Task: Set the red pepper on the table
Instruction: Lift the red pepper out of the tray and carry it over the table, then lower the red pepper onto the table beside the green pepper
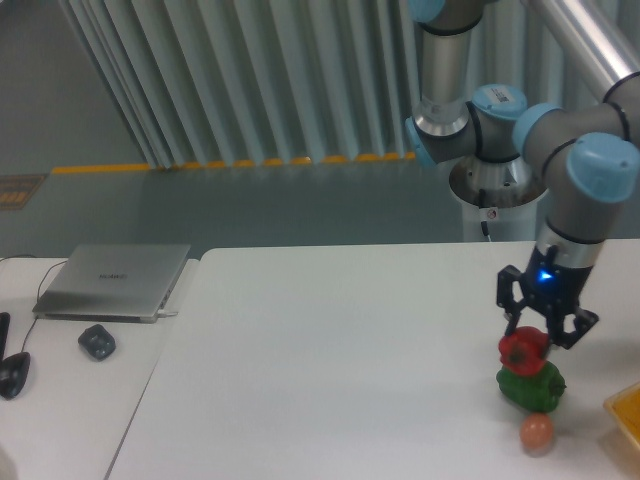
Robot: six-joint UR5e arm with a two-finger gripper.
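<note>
The small glossy red pepper [526,351] hangs in the air on the right side of the white table [330,360], held from above by my gripper [537,338], which is shut on it. The pepper sits directly over, and in the image just overlaps, the green pepper [535,387] lying on the table. The black fingers [511,300] reach down around the red pepper's top. Above them rises the grey and blue arm [580,190].
A small orange-pink ball [537,431] lies just in front of the green pepper. A yellow-orange tray corner [628,408] shows at the right edge. On the smaller desk at left are a closed laptop [115,281], a dark mouse [97,342] and another dark object [12,374].
</note>
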